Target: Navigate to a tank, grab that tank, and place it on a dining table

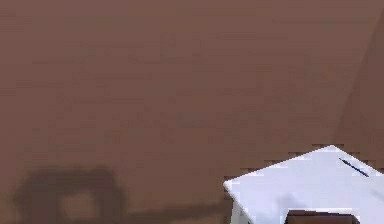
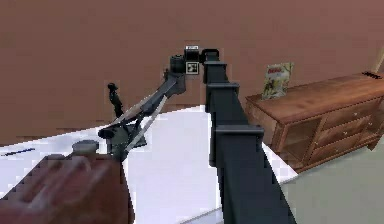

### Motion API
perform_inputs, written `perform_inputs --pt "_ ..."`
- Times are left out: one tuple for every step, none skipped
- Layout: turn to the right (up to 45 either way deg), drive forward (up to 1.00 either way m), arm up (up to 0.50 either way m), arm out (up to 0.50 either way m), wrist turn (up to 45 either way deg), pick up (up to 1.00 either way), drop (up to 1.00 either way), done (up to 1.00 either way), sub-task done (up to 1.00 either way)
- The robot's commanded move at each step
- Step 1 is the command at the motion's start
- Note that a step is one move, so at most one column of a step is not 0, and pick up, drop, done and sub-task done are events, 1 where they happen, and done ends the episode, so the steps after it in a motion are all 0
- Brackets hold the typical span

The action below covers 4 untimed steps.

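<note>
**A:** Where did we put the tank?

**B:** We saw nothing we could firmly call a tank. Our best guess was the brown lump (image 2: 65,190) in the lower left of the arm side view, with a grey knob (image 2: 85,147) on top. It stood on the white table (image 2: 175,170).

**A:** And the forward view?

**B:** The table's corner sat at its lower right. A dark shape at the bottom edge there looked to us like the same lump. Above it was brown wall (image 1: 150,80).

**A:** How close was the gripper?

**B:** The gripper (image 2: 122,135) lay left of centre, just up and right of the knob, near the lump. We could not tell whether it touched. The arm (image 2: 235,140) ran up from the bottom edge over the table.

**A:** The fingers?

**B:** We could not tell their state, nor whether they held anything, since table and lump sat right behind them.

**A:** Which step did we judge it?

**B:** The grab. Navigation looked done and placing not begun. The next move called for getting the fingers around the lump and lifting it clear of the table.

**A:** Anything else?

**B:** A wooden sideboard (image 2: 320,115) at the right, well apart, with a small picture (image 2: 278,78) on it.
</note>
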Motion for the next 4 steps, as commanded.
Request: perform_inputs --pt "0.0 0.0 0.0 0.0 45.0 0.0 0.0 0.0 0.0" --pt "0.0 0.0 0.0 0.0 30.0 0.0 0.0 0.0 0.0" --pt "0.0 0.0 -0.04 0.0 0.0 0.0 0.0 0.0 0.0" --pt "0.0 0.0 -0.36 0.0 0.0 0.0 0.0 0.0 0.0"
